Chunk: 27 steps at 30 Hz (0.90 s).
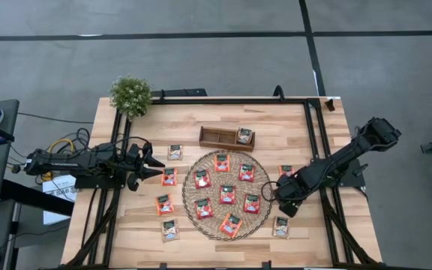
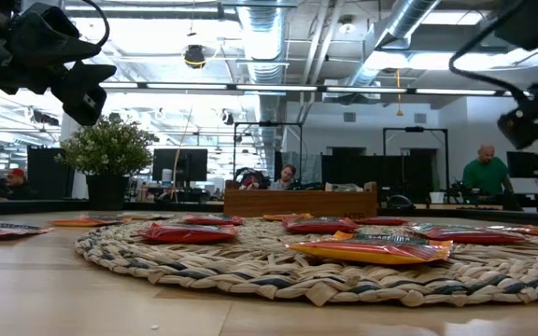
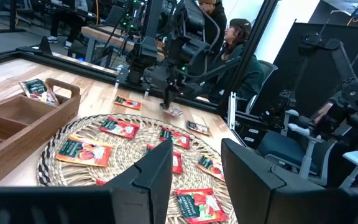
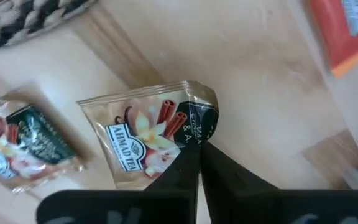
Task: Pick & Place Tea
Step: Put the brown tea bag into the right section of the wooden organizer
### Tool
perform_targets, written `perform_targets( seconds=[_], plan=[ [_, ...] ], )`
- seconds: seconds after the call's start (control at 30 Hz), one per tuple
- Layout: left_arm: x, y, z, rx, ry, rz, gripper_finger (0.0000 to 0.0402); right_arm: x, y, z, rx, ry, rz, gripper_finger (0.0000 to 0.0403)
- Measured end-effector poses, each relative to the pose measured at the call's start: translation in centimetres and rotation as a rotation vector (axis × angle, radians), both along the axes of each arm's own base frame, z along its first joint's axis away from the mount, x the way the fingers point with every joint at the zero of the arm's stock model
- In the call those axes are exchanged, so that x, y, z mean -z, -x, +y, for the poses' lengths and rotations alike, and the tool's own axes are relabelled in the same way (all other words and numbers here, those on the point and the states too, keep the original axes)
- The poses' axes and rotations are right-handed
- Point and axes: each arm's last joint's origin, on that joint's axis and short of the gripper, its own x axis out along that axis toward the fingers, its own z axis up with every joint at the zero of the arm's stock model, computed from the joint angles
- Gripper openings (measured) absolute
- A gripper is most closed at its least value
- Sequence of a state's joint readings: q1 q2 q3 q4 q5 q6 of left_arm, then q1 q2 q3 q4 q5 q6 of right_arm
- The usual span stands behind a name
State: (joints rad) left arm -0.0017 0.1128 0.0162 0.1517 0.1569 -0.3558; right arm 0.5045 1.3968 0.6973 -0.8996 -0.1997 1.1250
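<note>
Sachet-crowded mat (image 1: pixel 201 217); seemingly bare board (image 1: pixel 126 232) along the near edge.

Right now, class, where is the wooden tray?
In the high view, the wooden tray sits at the table's far side, just beyond the round woven mat, with one tea sachet in its right slot.

The right gripper (image 4: pixel 199 149) pinches the edge of a pale tea sachet (image 4: pixel 143 134), its dark fingers (image 4: pixel 182 171) closed together on it; a second pale sachet (image 4: pixel 23 146) lies just beside; the woven mat (image 4: pixel 23 15) and a red-orange sachet (image 4: pixel 347 31) sit at opposite corners on the wooden table (image 4: pixel 253 81).
</note>
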Motion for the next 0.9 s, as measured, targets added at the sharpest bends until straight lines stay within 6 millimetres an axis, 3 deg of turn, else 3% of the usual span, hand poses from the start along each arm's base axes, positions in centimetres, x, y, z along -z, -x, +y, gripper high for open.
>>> perform_targets(
  seconds=[0.27, 0.53, 0.67, 0.9],
  plan=[
    [0.0, 0.0, 0.0, 0.000, 0.000, 0.000, 0.0128, -5.0, -1.3, 0.6, -0.061, 0.051, 0.009, 0.0001],
    [0.0, 0.0, 0.0, 0.000, 0.000, 0.000, 0.0128, -10.6, -3.8, -1.2, -0.106, 0.401, -0.163, 0.0001],
    [0.0, 0.0, 0.0, 0.000, -0.001, 0.000, 0.0128, -11.3, -6.0, -3.3, -0.165, 0.584, -0.189, 0.0000],
    [0.0, 0.0, 0.0, 0.000, -0.002, 0.000, 0.0128, -10.3, -11.4, -8.6, -0.200, 0.810, -0.164, 0.0000]
  ],
)
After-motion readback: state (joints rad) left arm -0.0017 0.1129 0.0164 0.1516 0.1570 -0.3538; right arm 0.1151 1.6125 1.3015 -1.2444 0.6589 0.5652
